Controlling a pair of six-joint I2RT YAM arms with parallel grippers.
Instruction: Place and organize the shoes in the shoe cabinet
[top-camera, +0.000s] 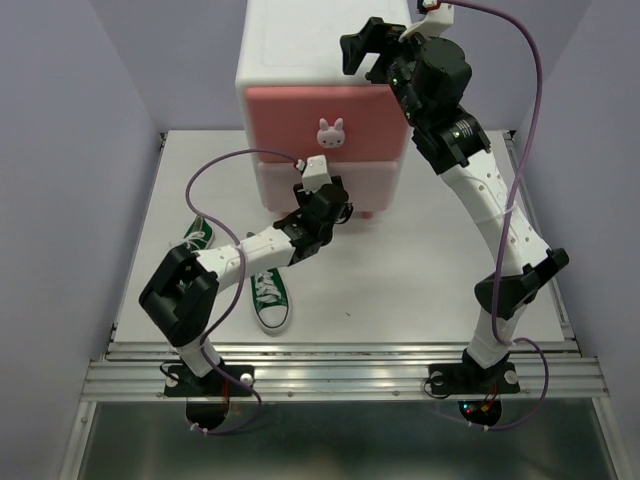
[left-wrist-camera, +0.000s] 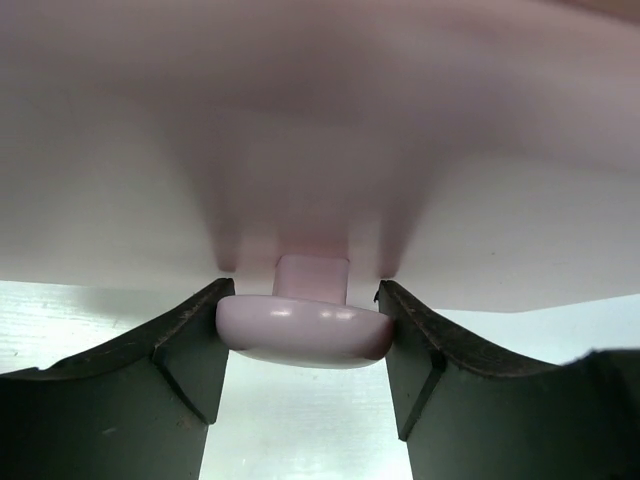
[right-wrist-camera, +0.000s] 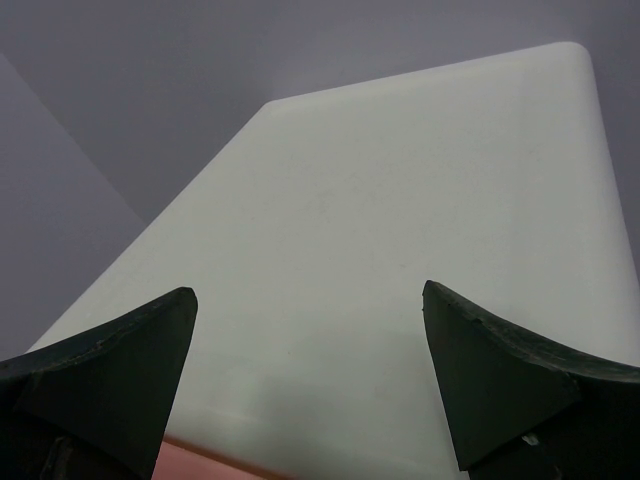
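"Well, where are your hands?"
"My left hand (left-wrist-camera: 305, 292) grips the lower drawer's (top-camera: 380, 185) knob (left-wrist-camera: 303, 335), clamped on both sides; my right hand (right-wrist-camera: 308, 300) hangs above the cabinet (top-camera: 300, 40) top, fingers (right-wrist-camera: 110, 370) apart."
"And the shoes?"
"One green shoe (top-camera: 269, 293) lies on the desk (top-camera: 420, 290) by my left arm (top-camera: 250, 250), the other green shoe (top-camera: 198, 237) further left."

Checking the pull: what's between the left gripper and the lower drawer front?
The pale knob, clamped by the left gripper, stem joining the drawer front; left wrist view.
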